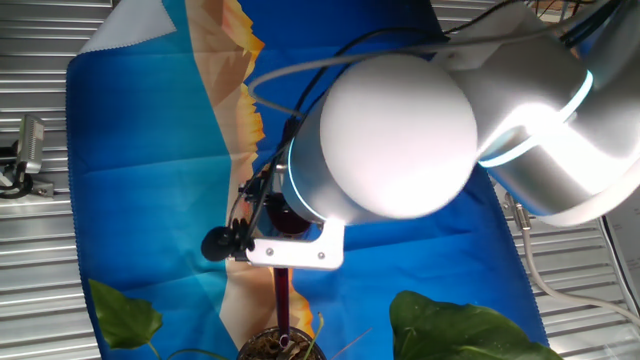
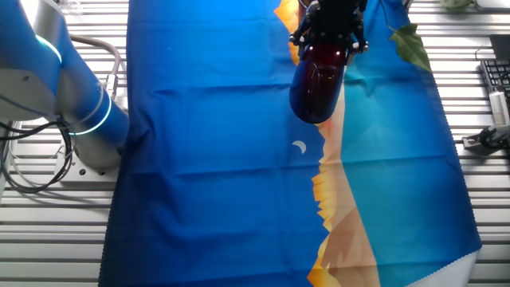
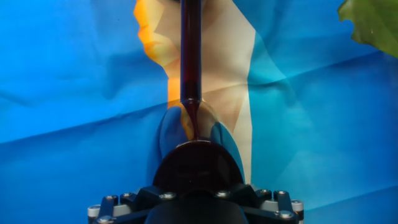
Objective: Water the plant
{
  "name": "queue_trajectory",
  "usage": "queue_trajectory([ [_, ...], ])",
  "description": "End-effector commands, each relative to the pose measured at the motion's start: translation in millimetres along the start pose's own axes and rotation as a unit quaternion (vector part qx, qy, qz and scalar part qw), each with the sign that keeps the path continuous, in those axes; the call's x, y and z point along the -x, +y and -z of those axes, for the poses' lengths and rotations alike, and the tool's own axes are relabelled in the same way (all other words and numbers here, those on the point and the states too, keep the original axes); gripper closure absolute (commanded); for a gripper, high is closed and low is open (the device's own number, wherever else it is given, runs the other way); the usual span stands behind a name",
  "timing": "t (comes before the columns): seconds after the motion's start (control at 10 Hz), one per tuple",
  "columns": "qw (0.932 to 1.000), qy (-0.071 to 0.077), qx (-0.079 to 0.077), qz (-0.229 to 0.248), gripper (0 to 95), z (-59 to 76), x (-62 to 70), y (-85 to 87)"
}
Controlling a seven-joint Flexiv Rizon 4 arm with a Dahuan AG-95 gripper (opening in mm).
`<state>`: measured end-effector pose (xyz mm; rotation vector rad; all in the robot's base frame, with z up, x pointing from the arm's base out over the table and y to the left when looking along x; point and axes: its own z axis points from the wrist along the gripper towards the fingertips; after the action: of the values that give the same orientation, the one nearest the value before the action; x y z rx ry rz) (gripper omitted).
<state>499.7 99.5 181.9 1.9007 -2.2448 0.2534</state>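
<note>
The blue cloth (image 2: 215,159) with its orange and tan print covers most of the slatted table (image 2: 494,207), and you see it in all three views. Above it, the white arm (image 1: 400,135) fills much of one fixed view and hides a good part of what lies under it.

The plant (image 1: 465,328) sits at the bottom edge of that view: broad green leaves at either side and, between them, the rim of a small dark pot (image 1: 280,348) with dry stalks. In the other fixed view only one leaf shows, at the top right; the hand view catches a leaf at its top right corner.

The gripper (image 2: 331,40) carries the dark red watering vessel (image 2: 316,88), its round body just below the fingers, so I judge it is pinching the vessel, though the contact itself is hidden from you. The long spout (image 1: 283,300) runs from the body down toward the pot, and its tip appears to reach the pot's rim; whether it is over the soil or just touching the edge you cannot tell.

As for progress: the vessel is picked up and carried to the plant, so the reach is done. No water stream shows in any view. What is probably left for you is the tilt and pour, then setting the vessel back down.
</note>
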Motion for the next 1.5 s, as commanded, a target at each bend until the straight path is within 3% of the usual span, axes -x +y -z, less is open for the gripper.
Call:
queue_trajectory([
  [0.1,1.0,0.005,-0.001,-0.001,95.0,0.7,-0.3,0.3],
  [1.5,0.9989,0.047,-0.006,-0.003,95.0,5.5,2.9,2.2],
])
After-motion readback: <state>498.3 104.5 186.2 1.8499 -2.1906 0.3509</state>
